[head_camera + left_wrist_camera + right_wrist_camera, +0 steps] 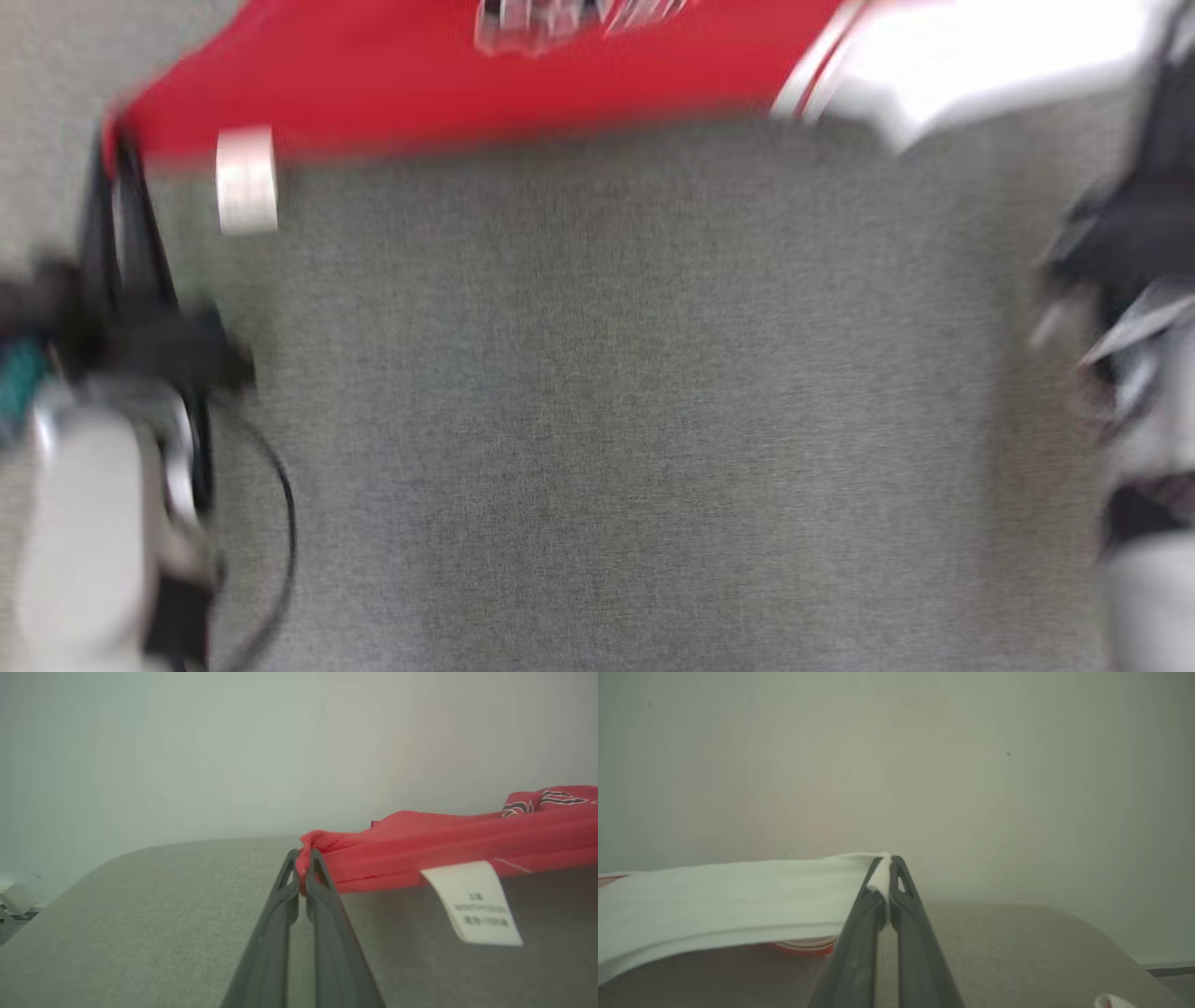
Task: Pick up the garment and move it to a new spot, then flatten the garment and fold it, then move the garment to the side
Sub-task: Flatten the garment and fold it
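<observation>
The garment is red with a white section and a black-and-white print, and it stretches across the top of the blurred head view. A white care label dangles from its hem. My left gripper is shut on the red corner, and in the head view it stands at the far left. My right gripper is shut on the white fabric, at the far right of the head view. The hem hangs taut between them well above the table.
A grey cloth-covered table spreads below the garment, with rounded corners seen from both wrists. A black cable loops beside my left arm. A plain pale wall rises behind the table.
</observation>
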